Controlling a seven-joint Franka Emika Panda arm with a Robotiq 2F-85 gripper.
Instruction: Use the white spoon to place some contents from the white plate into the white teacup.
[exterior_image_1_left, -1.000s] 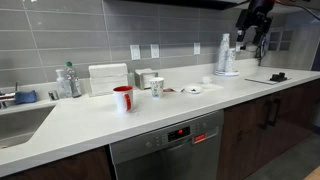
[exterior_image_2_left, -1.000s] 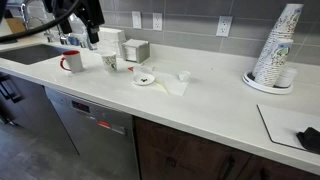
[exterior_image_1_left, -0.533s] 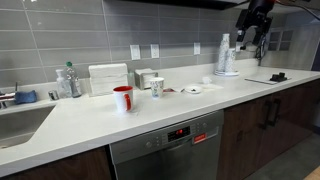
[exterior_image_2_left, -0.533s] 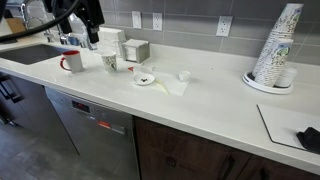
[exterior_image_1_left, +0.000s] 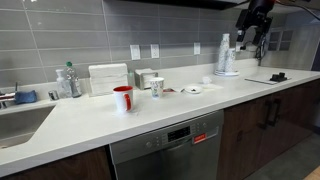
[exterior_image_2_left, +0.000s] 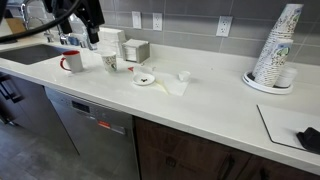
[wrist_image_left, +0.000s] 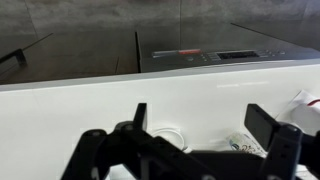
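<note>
The white plate (exterior_image_2_left: 146, 79) (exterior_image_1_left: 191, 90) with dark reddish bits lies on the white counter in both exterior views. The low white teacup (exterior_image_2_left: 184, 76) (exterior_image_1_left: 208, 81) stands just beside it. I cannot make out the white spoon at this size. My gripper (exterior_image_2_left: 93, 36) (exterior_image_1_left: 252, 40) hangs high above the counter, well apart from both. In the wrist view my gripper (wrist_image_left: 200, 125) stands open with nothing between its fingers. Below it a white round rim (wrist_image_left: 170, 133) shows, plate or teacup I cannot tell.
A red mug (exterior_image_2_left: 72, 62) (exterior_image_1_left: 123, 98) and a taller white cup with greenish marks (exterior_image_2_left: 110, 62) (wrist_image_left: 243, 145) stand near the plate. A stack of paper cups (exterior_image_2_left: 275, 50), napkin boxes (exterior_image_2_left: 136, 50), a sink (exterior_image_2_left: 30, 52) and a dishwasher (exterior_image_1_left: 170, 145) below are in view.
</note>
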